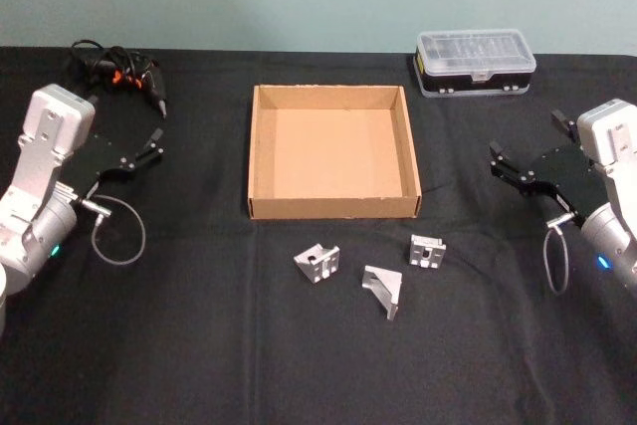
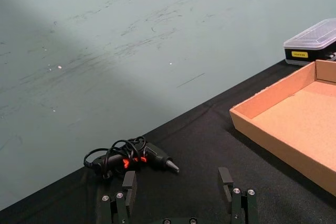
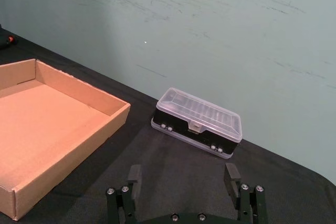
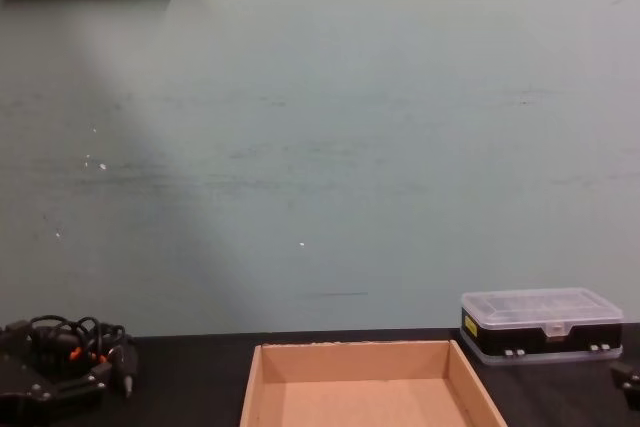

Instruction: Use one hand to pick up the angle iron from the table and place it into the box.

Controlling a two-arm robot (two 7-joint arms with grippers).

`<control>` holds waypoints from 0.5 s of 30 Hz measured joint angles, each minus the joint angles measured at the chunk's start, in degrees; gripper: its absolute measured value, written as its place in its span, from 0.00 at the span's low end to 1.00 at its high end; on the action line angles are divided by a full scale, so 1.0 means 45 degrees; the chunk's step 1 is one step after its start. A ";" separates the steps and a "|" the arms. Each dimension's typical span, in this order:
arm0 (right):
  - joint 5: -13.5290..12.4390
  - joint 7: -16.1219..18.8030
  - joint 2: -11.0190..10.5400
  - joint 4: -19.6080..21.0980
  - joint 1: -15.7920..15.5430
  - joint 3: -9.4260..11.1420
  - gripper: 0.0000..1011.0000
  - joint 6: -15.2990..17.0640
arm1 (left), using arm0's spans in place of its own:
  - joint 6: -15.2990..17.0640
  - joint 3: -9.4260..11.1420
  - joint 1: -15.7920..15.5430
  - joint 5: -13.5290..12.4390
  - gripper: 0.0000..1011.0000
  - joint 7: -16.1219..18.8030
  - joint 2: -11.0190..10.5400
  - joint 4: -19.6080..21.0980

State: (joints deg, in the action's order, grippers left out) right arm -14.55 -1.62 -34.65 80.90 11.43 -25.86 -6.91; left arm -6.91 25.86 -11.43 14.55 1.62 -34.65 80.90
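Note:
Three silver angle irons lie on the black table (image 1: 199, 345) in front of the box: one to the left (image 1: 318, 264), one in the middle (image 1: 383, 292) and one to the right (image 1: 427, 251). The tan cardboard box (image 1: 328, 151) sits mid-table with nothing in it, and is also visible as the box (image 2: 299, 124), the box (image 3: 47, 124) and the box (image 4: 365, 387). My left gripper (image 1: 152, 145) hovers open at the far left, well away from the irons; its fingers (image 2: 129, 180) hold nothing. At the far right my right gripper (image 1: 501, 164) is open too, its fingers (image 3: 231, 173) bare.
A clear-lidded plastic case (image 1: 475, 63) stands behind the box at the back right. A black tool with a coiled cable (image 1: 124, 69) lies at the back left, just beyond my left gripper. A green wall rises behind the table.

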 joint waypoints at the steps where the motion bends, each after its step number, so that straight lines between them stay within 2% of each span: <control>1: 0.0000 0.0000 0.0000 0.0000 0.0000 0.0000 0.99 0.0000 | 0.0000 0.0000 0.0000 0.0000 1.00 0.0000 0.0001 0.0000; 15: 0.0000 0.0000 -0.0001 0.0000 0.0000 0.0000 0.99 0.0000 | 0.0000 0.0000 -0.0001 0.0000 1.00 0.0000 0.0000 0.0000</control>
State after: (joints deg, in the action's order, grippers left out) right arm -14.55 -1.62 -34.65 80.90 11.43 -25.86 -6.91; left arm -6.91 25.86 -11.43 14.55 1.62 -34.65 80.90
